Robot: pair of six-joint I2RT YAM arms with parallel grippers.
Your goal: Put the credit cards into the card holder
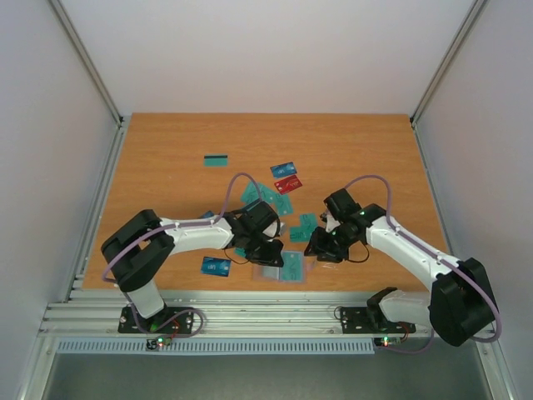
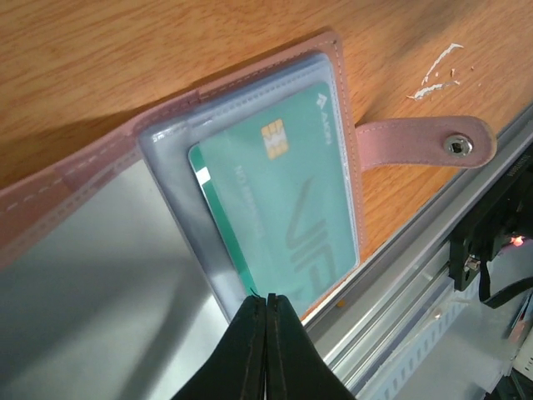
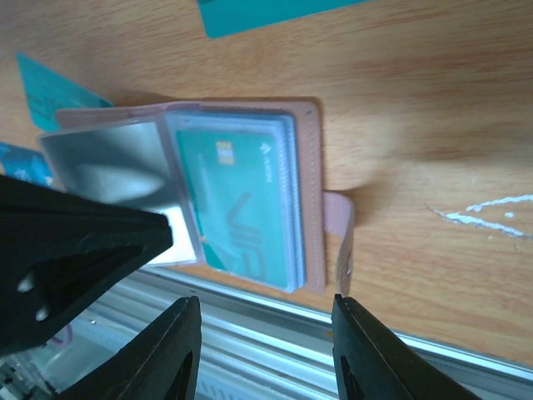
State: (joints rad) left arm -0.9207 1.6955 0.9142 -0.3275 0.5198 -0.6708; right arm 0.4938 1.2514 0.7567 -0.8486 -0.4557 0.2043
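Wooden counter (image 1: 166,150): credit cards (image 1: 279,202) lie loose across its middle, most of them teal. Leftmost is the striped card (image 1: 216,160), alone toward the back. A blue card (image 1: 215,266) lies near the front edge beside the left arm. Left hand (image 2: 266,310): fingers pressed together with no gap visible, tips at the lower edge of the clear sleeves (image 2: 166,146) of the card holder. Cannot tell whether any plastic is nipped between them. Card holder (image 2: 343,100): pinkish, lying open on the counter at the front edge, just beside the metal rail (image 2: 400,275), between the two hands. A glossy sleeve page (image 2: 83,275) stands raised over the holder's left half. Beside it a teal card (image 2: 283,208) with a chip sits inside the top sleeve of the flat stack. The closing strap (image 2: 408,142) with its metal snap (image 2: 456,145) bends up off the wood, sticking out from the holder's right side. White scratches (image 2: 437,67) mark the wood beyond the strap. Behind the holder, mid-scatter, a second blue card (image 1: 283,169) and a red card (image 1: 288,184) lie just beside each other. Right hand (image 3: 265,307): fingers set wide apart with nothing between them, hovering over the wood at the holder's right side. No contact with the holder shows in the wrist view.
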